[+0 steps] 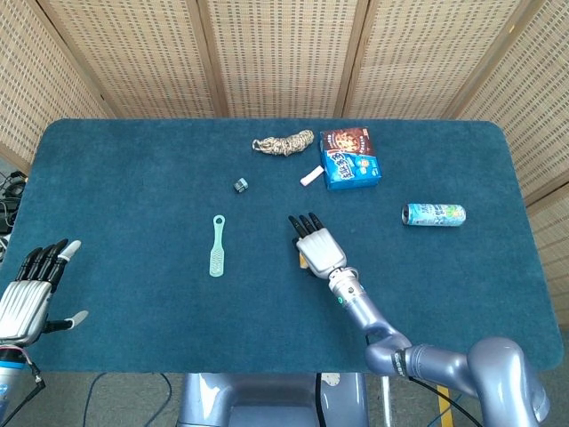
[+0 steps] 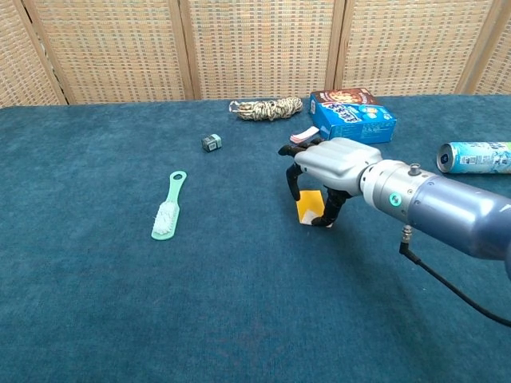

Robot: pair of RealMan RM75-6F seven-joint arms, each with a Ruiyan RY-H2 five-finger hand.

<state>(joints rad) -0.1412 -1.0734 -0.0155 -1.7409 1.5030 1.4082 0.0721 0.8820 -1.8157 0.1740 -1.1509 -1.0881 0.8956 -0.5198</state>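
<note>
My right hand is arched over a small yellow card near the middle of the blue table. Its fingers curl down at the card's far side and its thumb at the near side, pinching the card. The card lies on the table, its near end folded over to show the pale underside. In the head view only a sliver of the yellow card shows beside the palm. My left hand hangs at the table's front left corner, fingers apart and holding nothing; the chest view does not show it.
A mint green brush lies to the left of the right hand. Further back are a small dark cube, a rope bundle, a white slip and two snack boxes. A drink can lies on its side at the right.
</note>
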